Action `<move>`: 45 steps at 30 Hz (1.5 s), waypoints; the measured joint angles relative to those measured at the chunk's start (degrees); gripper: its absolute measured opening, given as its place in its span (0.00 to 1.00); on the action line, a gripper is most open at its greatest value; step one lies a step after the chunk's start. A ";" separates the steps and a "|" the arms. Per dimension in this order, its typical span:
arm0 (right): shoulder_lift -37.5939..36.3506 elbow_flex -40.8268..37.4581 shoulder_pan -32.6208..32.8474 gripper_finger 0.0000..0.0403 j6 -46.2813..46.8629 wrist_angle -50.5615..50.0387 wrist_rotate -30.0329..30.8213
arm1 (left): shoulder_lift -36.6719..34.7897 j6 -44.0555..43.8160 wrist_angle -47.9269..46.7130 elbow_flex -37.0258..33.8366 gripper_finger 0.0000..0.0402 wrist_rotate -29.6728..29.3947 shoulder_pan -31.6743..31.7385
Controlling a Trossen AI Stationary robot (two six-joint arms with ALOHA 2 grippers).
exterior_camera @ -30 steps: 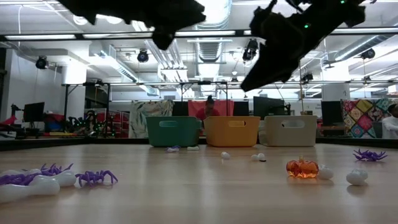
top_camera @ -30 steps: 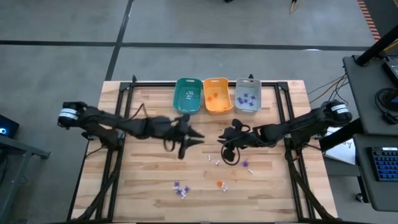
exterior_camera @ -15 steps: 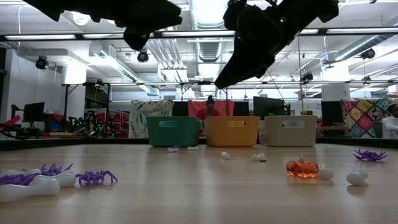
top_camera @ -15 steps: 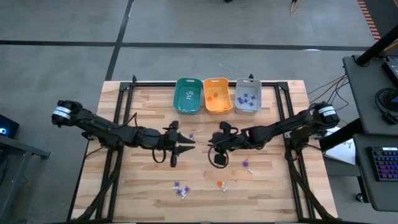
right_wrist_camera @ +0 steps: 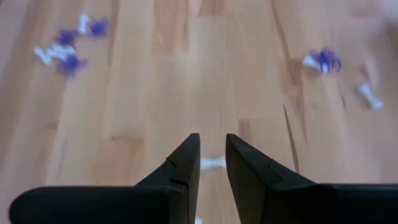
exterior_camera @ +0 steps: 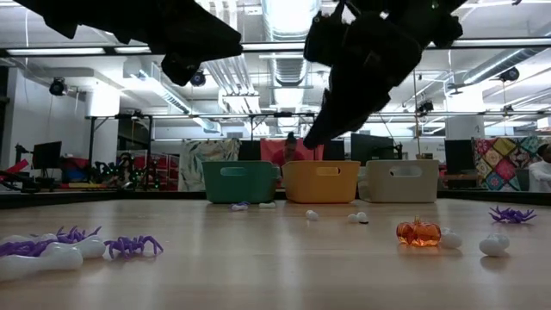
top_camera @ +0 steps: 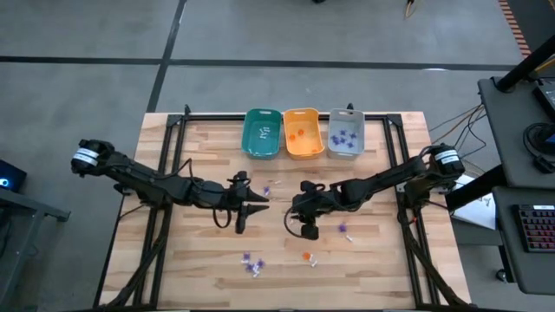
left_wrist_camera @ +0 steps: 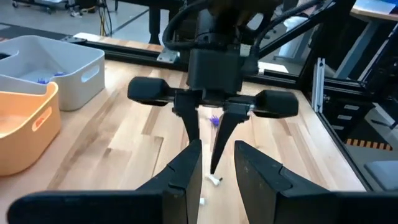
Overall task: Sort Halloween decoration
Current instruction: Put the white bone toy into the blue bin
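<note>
Our right gripper point(right_wrist_camera: 212, 163) hovers mid-table with its dark fingers slightly parted, grasping nothing, over a small white bone trinket point(right_wrist_camera: 213, 163). Our left gripper point(left_wrist_camera: 214, 171), also slightly parted and empty, faces it nearby. Tiny purple, orange and white Halloween trinkets point(top_camera: 251, 263) lie scattered on the wooden table point(top_camera: 199, 251).

From above, the trinkets point(top_camera: 252, 263) on the table point(top_camera: 191, 260) are mere specks, their shapes unreadable. In the low view both arms are cut off by the top edge. A white piece point(right_wrist_camera: 213, 163) sits partly hidden behind the right hand point(right_wrist_camera: 212, 163)
</note>
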 joint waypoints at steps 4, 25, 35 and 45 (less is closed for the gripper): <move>1.96 -0.02 0.11 0.17 0.15 -0.95 0.03 | 0.00 0.00 -0.26 0.00 0.19 0.00 0.00; -3.47 -0.04 1.32 0.17 18.37 -25.12 -9.18 | 10.64 10.06 0.09 5.12 0.19 0.26 0.04; -9.57 -0.07 4.66 0.17 17.81 -34.28 -9.15 | 25.60 25.14 -18.36 19.66 0.23 8.19 0.26; -18.63 -0.63 6.86 0.17 17.91 -34.14 -7.58 | 33.73 41.21 -26.29 28.31 0.31 15.25 2.80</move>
